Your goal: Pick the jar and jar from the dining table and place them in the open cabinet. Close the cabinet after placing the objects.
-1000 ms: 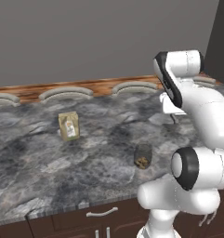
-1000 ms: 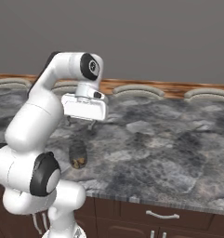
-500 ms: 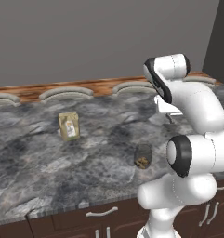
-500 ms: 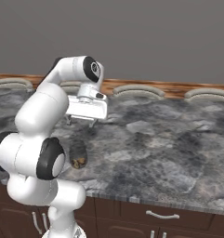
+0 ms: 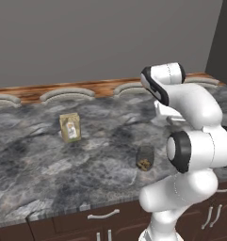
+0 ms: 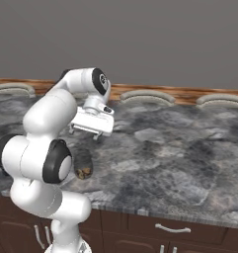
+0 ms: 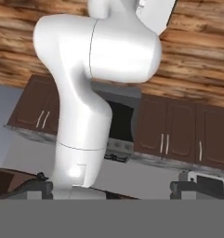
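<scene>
The short dark glass jar with yellowish bits (image 5: 144,158) is standing on the grey-black marbled stone bench (image 5: 49,164), just beside the white arm. A small tan carton (image 5: 70,127) is sitting well apart. The fingers (image 6: 71,130) are hanging wide, holding nothing.

1 small glass jar (image 5: 144,157), 1 tan carton (image 5: 70,127), 1 marbled table (image 5: 35,164)
</scene>
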